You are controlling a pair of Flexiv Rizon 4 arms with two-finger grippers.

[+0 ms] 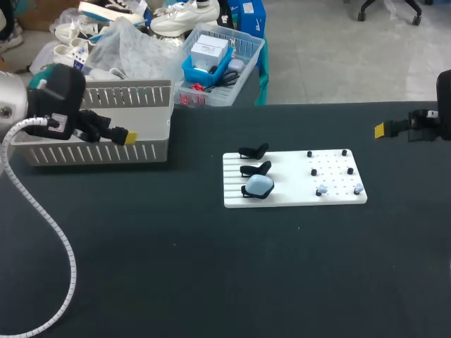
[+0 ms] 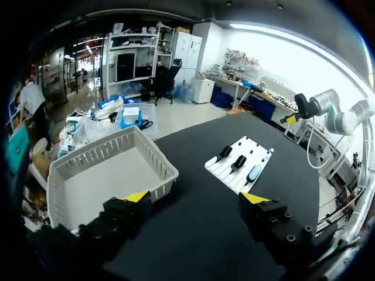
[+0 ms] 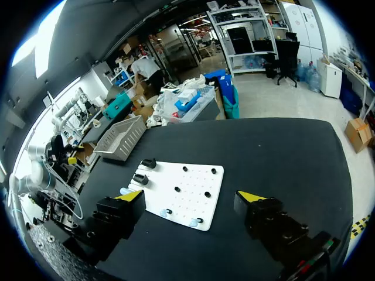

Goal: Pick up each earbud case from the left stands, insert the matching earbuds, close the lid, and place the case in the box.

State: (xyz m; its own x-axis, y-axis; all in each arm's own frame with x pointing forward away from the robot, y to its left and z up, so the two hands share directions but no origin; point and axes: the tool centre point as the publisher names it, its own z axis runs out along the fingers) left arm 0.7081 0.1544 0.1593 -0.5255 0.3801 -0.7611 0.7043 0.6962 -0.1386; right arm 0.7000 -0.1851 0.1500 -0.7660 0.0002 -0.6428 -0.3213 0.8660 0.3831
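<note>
A white board (image 1: pixel 294 179) lies mid-table. Three black stands line its left side. The nearest stand holds a light blue earbud case (image 1: pixel 259 186); the other two stands (image 1: pixel 255 160) are bare. Two pale blue earbuds (image 1: pixel 321 190) sit on pegs along the board's near right edge. My left gripper (image 1: pixel 120 135) hangs open over the front wall of the box, a white slatted basket (image 1: pixel 106 91), far left of the board. At the far right my right gripper (image 1: pixel 384 129) is open and holds nothing. The left wrist view shows the case (image 2: pixel 254 172) far ahead of that gripper (image 2: pixel 196 199). My right gripper (image 3: pixel 191 197) looks down on the board (image 3: pixel 181 190).
Several black pegs (image 1: pixel 314 171) stand bare on the board's right half. The basket (image 2: pixel 111 170) looks empty inside. A white coiled cable (image 1: pixel 42 211) hangs from my left arm over the table's left side. Dark tabletop (image 1: pixel 211 267) spreads in front of the board.
</note>
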